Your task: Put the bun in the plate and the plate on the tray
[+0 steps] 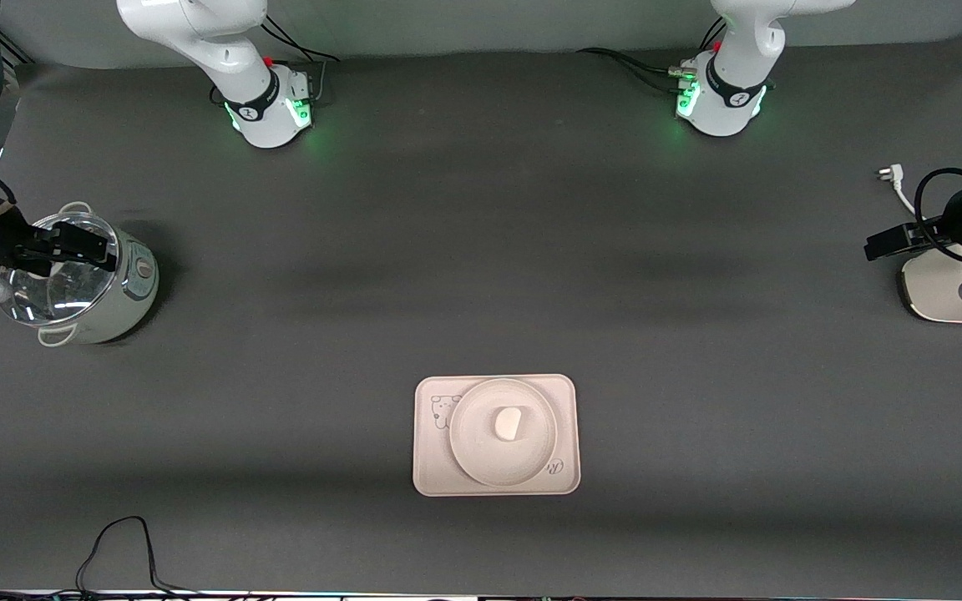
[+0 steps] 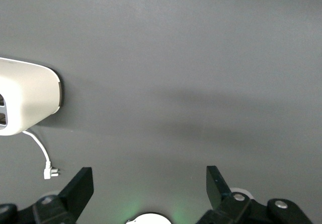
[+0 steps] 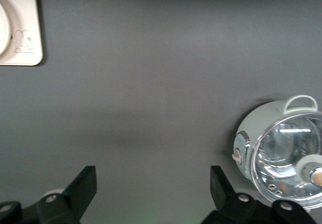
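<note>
On the cream-pink rectangular tray [image 1: 431,467], whose drawing is partly hidden, sits the round beige plate [image 1: 468,459] holding the off-white bun [image 1: 507,423]. At nine o'clock the right gripper [image 1: 72,244] gapes above a glass-lidded pot [image 1: 126,309]; at three o'clock the left gripper [image 2: 148,191] gapes by a frame-cut white appliance [image 1: 936,292].

A robotics lab bench is showing here: two bolted-down arm bases [image 1: 268,113] are glowing green on a dark grey mat [image 1: 481,275], with cables [image 1: 122,551] trailing.

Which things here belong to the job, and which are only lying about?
Job: bun on the plate; plate on the tray.
Lying about: lidded pot at the right arm's end; white appliance and its plug at the left arm's end.
</note>
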